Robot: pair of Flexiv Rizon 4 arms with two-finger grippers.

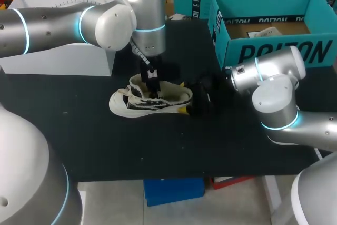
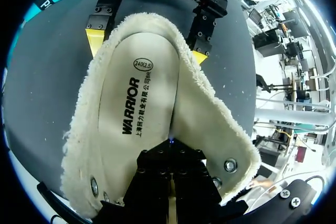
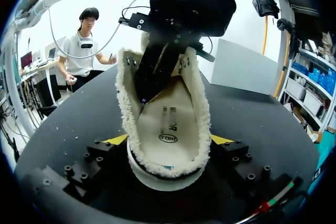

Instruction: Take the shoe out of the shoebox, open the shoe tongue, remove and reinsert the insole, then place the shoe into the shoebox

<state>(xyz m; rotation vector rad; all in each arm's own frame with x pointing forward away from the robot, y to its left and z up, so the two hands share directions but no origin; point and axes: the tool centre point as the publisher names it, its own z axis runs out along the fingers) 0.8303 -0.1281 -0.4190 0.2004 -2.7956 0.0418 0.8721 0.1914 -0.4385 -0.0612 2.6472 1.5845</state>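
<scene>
Centrally on the black table [image 1: 105, 140], a cream and black shoe [image 1: 152, 100] is set upright on its sole, toe to the left and heel to the right. The heel is gripped from both sides by the right claw [image 3: 169, 142], whose yellow fingertips [image 2: 95, 41] are pressed low against the outside of the heel. The left claw [image 2: 170, 148] is lowered from above into the shoe's opening, its two black fingers drawn tightly together, and its tip is set on the pale insole [image 2: 136, 93], which is seen lying flat inside the shoe. Whether anything is pinched between those fingers cannot be told. The teal shoebox [image 1: 274, 51] is stood open at the far right of the table, apart from the shoe, and some paper is seen lying inside it.
</scene>
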